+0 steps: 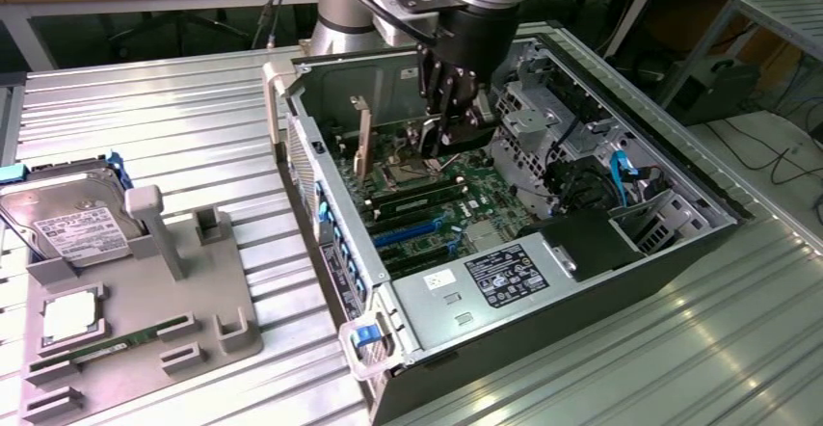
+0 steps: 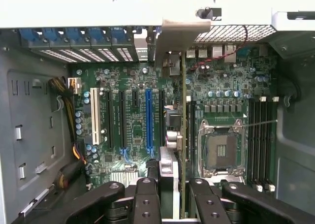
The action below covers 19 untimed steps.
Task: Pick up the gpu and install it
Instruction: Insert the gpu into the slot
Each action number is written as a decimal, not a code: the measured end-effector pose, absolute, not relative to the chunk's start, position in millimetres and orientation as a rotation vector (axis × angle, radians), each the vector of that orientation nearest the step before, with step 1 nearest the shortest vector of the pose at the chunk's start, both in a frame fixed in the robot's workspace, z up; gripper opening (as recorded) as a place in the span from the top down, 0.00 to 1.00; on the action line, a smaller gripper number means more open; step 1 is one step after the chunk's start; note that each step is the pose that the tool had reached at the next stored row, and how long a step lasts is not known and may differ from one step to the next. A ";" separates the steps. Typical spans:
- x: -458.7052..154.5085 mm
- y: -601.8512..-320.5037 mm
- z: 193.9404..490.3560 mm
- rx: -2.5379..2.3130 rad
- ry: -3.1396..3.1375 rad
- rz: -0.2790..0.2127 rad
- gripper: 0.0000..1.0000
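Item 1: my gripper (image 1: 445,137), black, lowered inside the open computer case (image 1: 553,359). Its fingers (image 2: 146,199) are clamped on the gpu (image 2: 183,111), one on each face of the card

Item 2: gpu, a thin dark card held upright on its edge over the motherboard (image 2: 125,79), between the blue slot (image 2: 148,120) and the processor socket (image 2: 221,150). Its silver end bracket (image 2: 179,37) is near the case's rear slot covers. Whether its lower edge sits in a slot I cannot tell, and I can read no writing on it

Item 3: motherboard, green, with one white slot (image 2: 94,120) and black memory slots (image 2: 261,140). The board print is too fine to read

Item 4: power supply (image 1: 508,277), a grey box in the case. Black label with white print, and beside it a small white sticker (image 1: 441,279), neither legible

Item 5: grey holder (image 1: 193,296) on the ribbed metal table (image 1: 168,108), at the exterior view's left, apart from the case. It carries a silver hard drive (image 1: 71,224) whose white label cannot be read, a square silver processor (image 1: 71,315) and a slim green memory stick (image 1: 110,349)

Item 6: blue cable (image 1: 622,180), inside the case near the drive bays
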<state>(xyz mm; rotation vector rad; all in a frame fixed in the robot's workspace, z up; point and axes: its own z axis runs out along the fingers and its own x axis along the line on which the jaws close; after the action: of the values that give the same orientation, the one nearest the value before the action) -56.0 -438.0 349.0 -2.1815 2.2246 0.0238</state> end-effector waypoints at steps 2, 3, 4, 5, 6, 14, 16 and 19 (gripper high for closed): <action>-56.5 -438.0 347.7 -2.182 2.225 0.024 0.72; -56.5 -438.1 347.1 -2.182 2.224 0.024 0.72; -56.6 -438.5 346.5 -2.182 2.225 0.024 0.72; -56.6 -439.1 346.1 -2.182 2.225 0.024 0.72; -56.6 -440.0 345.6 -2.182 2.225 0.024 0.72; -58.5 -444.1 342.3 -2.182 2.225 0.024 0.72; -59.3 -444.1 339.8 -2.182 2.225 0.024 0.72; -59.8 -444.1 336.5 -2.182 2.225 0.025 0.72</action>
<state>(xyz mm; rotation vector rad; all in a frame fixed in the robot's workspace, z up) -59.8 -444.1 336.5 -2.1820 2.2249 0.0248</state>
